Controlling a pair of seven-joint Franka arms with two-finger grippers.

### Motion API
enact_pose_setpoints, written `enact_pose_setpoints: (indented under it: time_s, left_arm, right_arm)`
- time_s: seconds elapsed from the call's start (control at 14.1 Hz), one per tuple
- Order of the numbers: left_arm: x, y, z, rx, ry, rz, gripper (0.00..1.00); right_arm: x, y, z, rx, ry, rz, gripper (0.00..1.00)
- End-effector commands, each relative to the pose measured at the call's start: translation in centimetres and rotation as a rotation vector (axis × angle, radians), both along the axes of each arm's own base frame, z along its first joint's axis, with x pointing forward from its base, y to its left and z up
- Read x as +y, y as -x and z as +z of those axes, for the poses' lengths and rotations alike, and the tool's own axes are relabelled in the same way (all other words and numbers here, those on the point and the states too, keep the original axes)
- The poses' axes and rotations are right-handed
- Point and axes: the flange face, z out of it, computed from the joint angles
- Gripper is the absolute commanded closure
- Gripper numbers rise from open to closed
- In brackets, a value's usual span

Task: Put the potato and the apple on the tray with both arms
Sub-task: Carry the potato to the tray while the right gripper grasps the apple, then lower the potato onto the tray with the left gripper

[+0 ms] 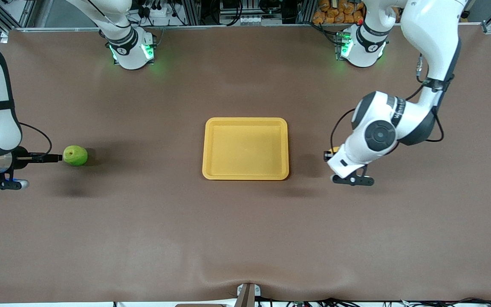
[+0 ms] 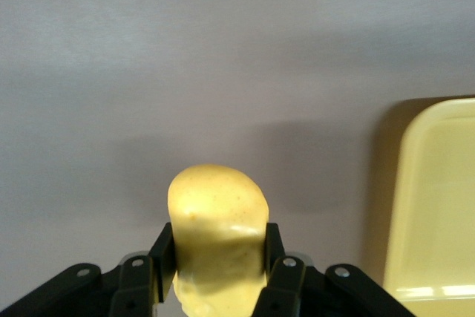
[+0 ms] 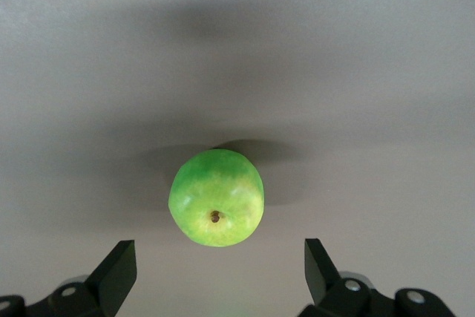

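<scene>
Left end effector (image 2: pixel 219 261): fingers (image 2: pixel 165 252) closed against both sides of the potato (image 2: pixel 218 228), which sticks out past the tips. Seen from the front, only a sliver of the potato (image 1: pixel 335 149) shows under the left arm's wrist; the end effector hangs over bare brown surface (image 1: pixel 245 230) just beside the tray's (image 1: pixel 245 175) edge toward the left arm's end. From the left wrist camera, the tray's rim (image 2: pixel 404 206) is close by, and the potato is not over it.

Right end effector (image 3: pixel 219 276): fingers (image 3: pixel 115 276) spread wide, holding nothing. The apple (image 3: pixel 216 197) lies on the surface just ahead of the tips, stem dimple facing the camera, touching neither finger. From the front, the apple (image 1: pixel 75 155) sits toward the right arm's end of the surface, well apart from the tray; the right end effector itself is visible in that view, just beside the apple.

Tray: yellow-orange, nothing in it, between the two arms at mid-surface.

Writing: a dark band on the left arm's forearm carries white lettering, too small to read. Each base has a small round mark, unreadable. Green lights glow at both bases.
</scene>
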Motion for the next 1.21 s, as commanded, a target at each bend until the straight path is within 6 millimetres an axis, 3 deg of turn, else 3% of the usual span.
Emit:
enact_pose_setpoints:
  time_s: [0.0, 0.14, 0.28, 0.57, 0.92, 1.14]
  left_arm:
    - [-4.1, 1.2, 0.5, -0.007, -0.017, -0.011, 1.00]
    - [-6.9, 1.2, 0.6, -0.019, -0.001, -0.008, 1.00]
    - [-11.5, 3.0, -0.7, -0.017, -0.013, 0.027, 1.00]
    - [-17.2, 4.7, -2.9, -0.015, -0.019, 0.086, 1.00]
    - [-19.6, 6.4, -4.9, 0.005, -0.039, 0.140, 1.00]
    - [-19.6, 6.8, -6.5, 0.023, -0.057, 0.161, 1.00]
  right_arm:
    - [-0.6, 0.4, -1.3, -0.006, -0.013, 0.001, 0.00]
    - [-0.5, 0.9, -2.4, -0.013, -0.013, 0.000, 0.00]
    - [-0.5, 1.1, -3.1, -0.012, -0.017, -0.003, 0.00]
    - [-0.4, 1.6, -4.7, -0.017, -0.017, -0.009, 0.00]
    - [0.1, 2.5, -6.9, -0.016, -0.048, -0.037, 0.00]
    - [0.2, 3.2, -8.3, -0.034, -0.040, -0.040, 0.00]
